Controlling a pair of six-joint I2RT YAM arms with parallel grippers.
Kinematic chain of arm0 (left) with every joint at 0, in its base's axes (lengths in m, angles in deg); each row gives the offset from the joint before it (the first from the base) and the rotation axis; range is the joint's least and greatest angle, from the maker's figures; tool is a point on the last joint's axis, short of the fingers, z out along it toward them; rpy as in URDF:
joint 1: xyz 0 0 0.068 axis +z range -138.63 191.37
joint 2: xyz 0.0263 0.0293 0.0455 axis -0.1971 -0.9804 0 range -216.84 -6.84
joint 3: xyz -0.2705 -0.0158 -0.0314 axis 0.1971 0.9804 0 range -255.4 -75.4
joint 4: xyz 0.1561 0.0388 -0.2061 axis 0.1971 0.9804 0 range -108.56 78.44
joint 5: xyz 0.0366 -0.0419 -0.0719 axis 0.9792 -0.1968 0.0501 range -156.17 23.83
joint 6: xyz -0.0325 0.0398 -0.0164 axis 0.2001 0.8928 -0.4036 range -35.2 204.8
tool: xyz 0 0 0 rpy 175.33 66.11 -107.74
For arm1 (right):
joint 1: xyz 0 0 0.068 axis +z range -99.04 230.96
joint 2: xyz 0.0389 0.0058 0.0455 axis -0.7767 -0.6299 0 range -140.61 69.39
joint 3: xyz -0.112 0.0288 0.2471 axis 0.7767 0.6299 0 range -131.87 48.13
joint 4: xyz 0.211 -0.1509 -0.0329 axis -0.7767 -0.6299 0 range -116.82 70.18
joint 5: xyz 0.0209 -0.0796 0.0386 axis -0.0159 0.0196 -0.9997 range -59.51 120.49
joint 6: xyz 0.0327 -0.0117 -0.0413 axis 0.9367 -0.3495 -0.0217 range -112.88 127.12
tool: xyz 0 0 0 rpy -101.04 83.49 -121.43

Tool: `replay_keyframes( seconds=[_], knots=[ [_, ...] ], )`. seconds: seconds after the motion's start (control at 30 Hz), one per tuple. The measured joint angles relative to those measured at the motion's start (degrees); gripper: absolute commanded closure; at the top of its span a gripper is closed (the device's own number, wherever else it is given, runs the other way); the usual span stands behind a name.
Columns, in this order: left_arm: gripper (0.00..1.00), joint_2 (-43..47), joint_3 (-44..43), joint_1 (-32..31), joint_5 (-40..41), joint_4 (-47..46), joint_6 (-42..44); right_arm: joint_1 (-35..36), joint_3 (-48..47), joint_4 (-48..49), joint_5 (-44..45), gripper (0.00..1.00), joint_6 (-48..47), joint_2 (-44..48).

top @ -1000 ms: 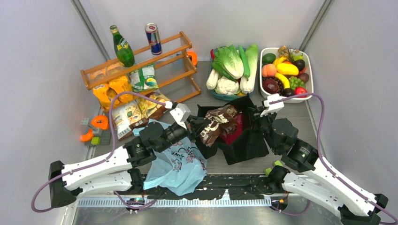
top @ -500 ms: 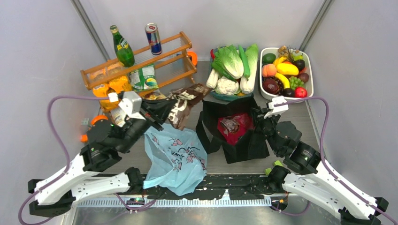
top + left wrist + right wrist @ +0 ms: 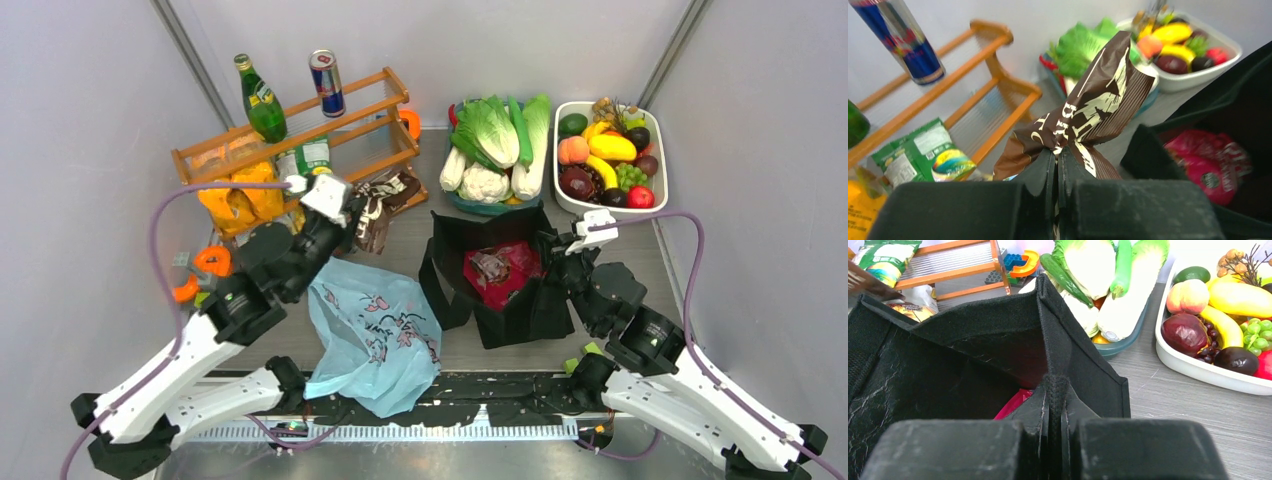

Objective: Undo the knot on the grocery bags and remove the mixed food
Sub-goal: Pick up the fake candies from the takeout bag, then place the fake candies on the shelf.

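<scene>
left arm: reaching forward, left hand clamped on the dark brown packet beside the wooden rack | right arm: bent, right hand pinched shut on the black tote rim | pink packet inside tote | blue bag slumped between arms | grey desk, plain grey walls

plain pale grey walls closed in a grey wood-grain table on three sides, with metal struts running up the two far corners. a slatted wooden rack stood at the back left under even, soft light.
</scene>
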Motion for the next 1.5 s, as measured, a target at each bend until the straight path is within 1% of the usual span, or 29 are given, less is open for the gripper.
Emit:
replay_keyframes(
  seconds=[0.13,0.23,0.37,0.5,0.67,0.87,1.07,1.3,1.5],
  knots=[
    [1.0,-6.2,2.3,4.9,-2.9,-0.5,0.7,0.0,0.8,0.0,0.3,0.95,-0.1,1.7],
    [1.0,-10.9,4.4,6.8,-5.1,-1.7,1.7,0.0,0.9,-0.5,1.1,0.95,-0.3,3.5],
    [1.0,-15.1,5.6,7.5,-8.2,-5.0,3.5,0.0,0.9,-1.7,2.1,0.95,-0.3,5.2],
    [1.0,-19.5,5.7,7.8,-10.0,-11.5,7.3,0.0,1.0,-2.3,2.7,0.95,-0.3,6.0],
    [1.0,-28.1,6.0,8.3,-10.1,-19.4,13.8,0.0,1.0,-2.9,3.5,0.95,-0.5,7.3],
    [1.0,-37.2,5.9,10.9,-10.2,-23.7,19.4,0.0,1.0,-3.5,4.1,0.95,-0.9,8.0],
    [1.0,-42.6,2.3,13.1,-12.4,-26.0,22.0,0.0,1.0,-3.6,4.7,0.95,-1.3,8.2],
    [1.0,-44.5,-0.5,13.4,-16.4,-28.6,23.1,0.0,1.0,-3.6,5.4,0.95,-1.7,7.9],
    [1.0,-47.8,-3.1,13.7,-16.5,-30.6,28.8,0.0,1.0,-3.4,5.6,0.95,-2.3,6.6]
  ],
)
